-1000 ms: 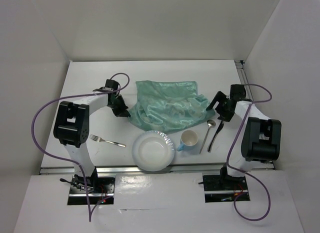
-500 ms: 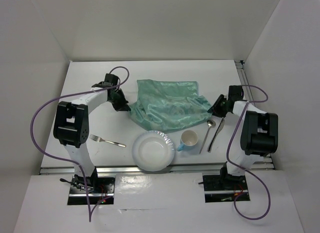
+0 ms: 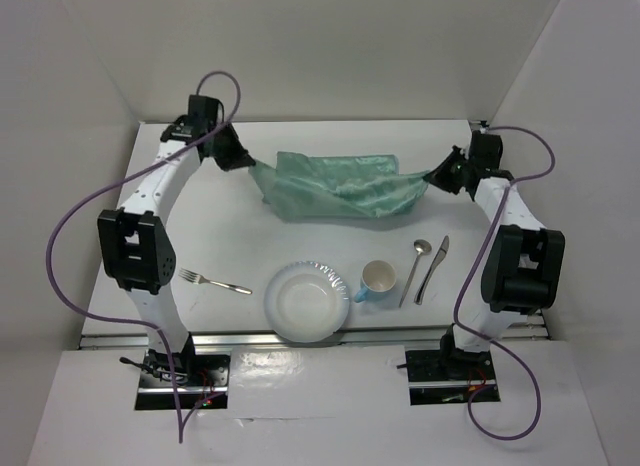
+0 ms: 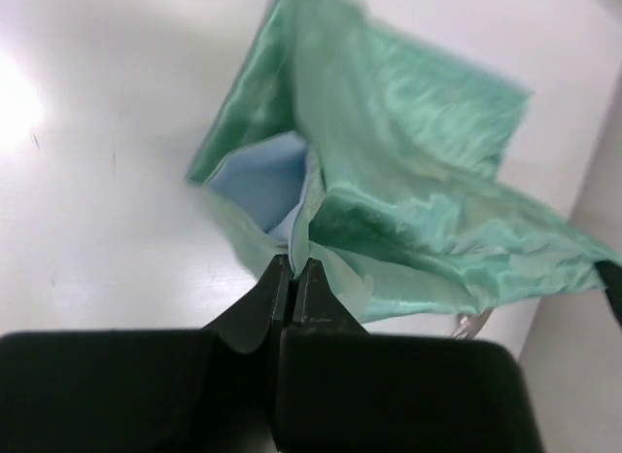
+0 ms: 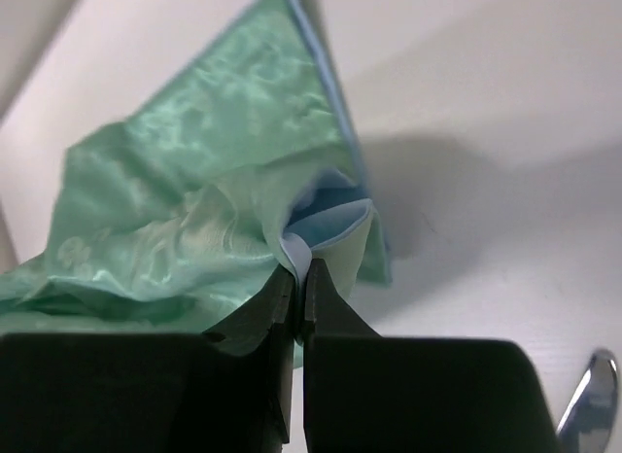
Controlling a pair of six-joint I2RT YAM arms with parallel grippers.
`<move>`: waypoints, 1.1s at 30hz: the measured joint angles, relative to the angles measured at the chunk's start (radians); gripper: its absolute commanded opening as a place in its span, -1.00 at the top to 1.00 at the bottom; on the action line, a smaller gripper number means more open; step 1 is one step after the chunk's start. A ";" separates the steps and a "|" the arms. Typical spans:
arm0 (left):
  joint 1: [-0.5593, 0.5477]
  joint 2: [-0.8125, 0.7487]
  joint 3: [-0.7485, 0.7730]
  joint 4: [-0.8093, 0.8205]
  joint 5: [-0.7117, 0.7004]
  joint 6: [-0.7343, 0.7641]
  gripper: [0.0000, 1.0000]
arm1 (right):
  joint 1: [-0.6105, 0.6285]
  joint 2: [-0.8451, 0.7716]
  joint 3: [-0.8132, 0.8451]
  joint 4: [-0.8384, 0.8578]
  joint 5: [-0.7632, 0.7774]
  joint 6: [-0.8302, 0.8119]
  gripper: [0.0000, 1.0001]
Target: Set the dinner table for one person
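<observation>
spoon (image 5: 591, 400) cropped, cloth (image 4: 408, 191) corners hidden inside jaws

On the dinner table (image 3: 330, 141) fork (image 3: 215, 282), plate (image 3: 307, 302), mug (image 3: 377, 281), spoon (image 3: 414, 268), knife (image 3: 433, 269) sit before the cloth (image 3: 340, 186)

shiny green cloth (image 3: 340, 186) stretched out, seemingly lifted; nearer, in a row: fork (image 3: 215, 282), plate (image 3: 307, 302), mug (image 3: 378, 280), spoon (image 3: 412, 276), knife (image 3: 431, 271).

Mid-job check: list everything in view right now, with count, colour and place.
dinner table: 1, matte white, under everything
cloth mat: 1, shiny green, far middle, gripped at both ends
plate: 1, white, bluish rim, near middle
mug: 1, light blue, right of plate
fork: 1, silver, left of plate
spoon: 1, silver, right of mug
knife: 1, silver, right of spoon
left tool: 1, black, shut on mat's left end
right tool: 1, black, shut on mat's right end
</observation>
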State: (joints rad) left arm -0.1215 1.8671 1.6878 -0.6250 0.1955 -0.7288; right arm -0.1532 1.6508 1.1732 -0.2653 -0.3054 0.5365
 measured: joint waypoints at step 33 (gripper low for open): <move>0.233 -0.134 0.512 -0.163 0.131 0.072 1.00 | 0.021 -0.071 0.600 -0.164 -0.126 -0.017 1.00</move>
State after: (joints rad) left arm 0.1112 1.7336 2.2002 -0.7876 0.3267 -0.6567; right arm -0.1322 1.5803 1.7729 -0.4290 -0.4313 0.5194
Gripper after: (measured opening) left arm 0.045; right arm 0.048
